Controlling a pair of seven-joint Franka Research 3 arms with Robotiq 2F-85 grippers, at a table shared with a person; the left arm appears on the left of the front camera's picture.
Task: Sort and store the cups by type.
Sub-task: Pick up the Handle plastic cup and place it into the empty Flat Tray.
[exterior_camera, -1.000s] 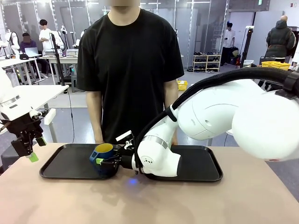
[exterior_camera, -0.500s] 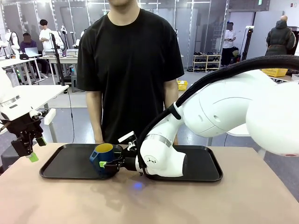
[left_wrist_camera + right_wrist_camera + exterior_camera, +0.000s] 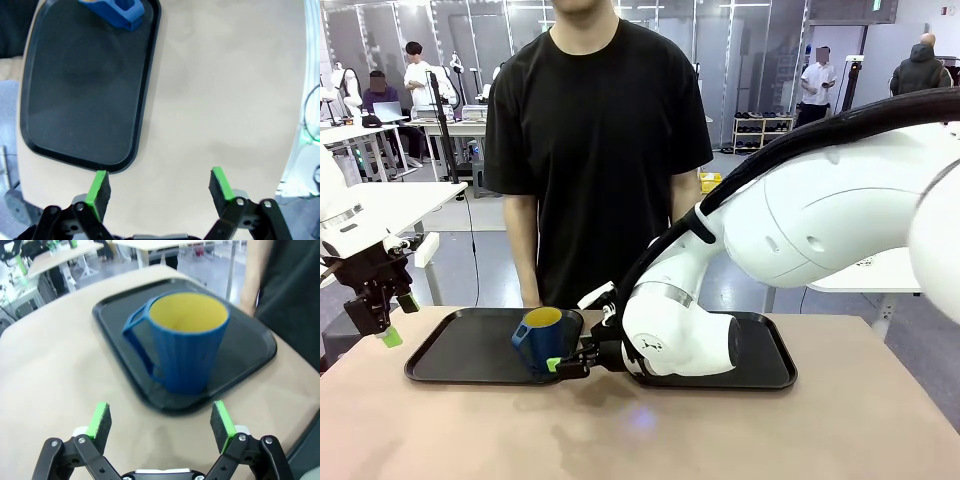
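Note:
A dark-blue mug (image 3: pixel 541 339) with a yellow inside and a handle stands upright on the near right corner of the left black tray (image 3: pixel 460 352). My right gripper (image 3: pixel 563 362) is open just in front of it, a little clear of it, with nothing between its fingers. In the right wrist view the mug (image 3: pixel 182 345) stands ahead of the open gripper (image 3: pixel 160 422), its handle to the picture's left. My left gripper (image 3: pixel 398 320) hangs open above the table's far left edge. In its own view this gripper (image 3: pixel 160 190) is empty, over bare table beside the tray (image 3: pixel 85 100); the mug (image 3: pixel 117 10) is at the top.
A second black tray (image 3: pixel 765 362) lies to the right, partly behind my right arm. A person in a black shirt stands at the far side, close behind the trays. The tan tabletop (image 3: pixel 640 430) in front of the trays is bare.
My right gripper, which stood around the mug, has drawn back toward the near side. The mug stays upright on the tray. The left arm has not moved.

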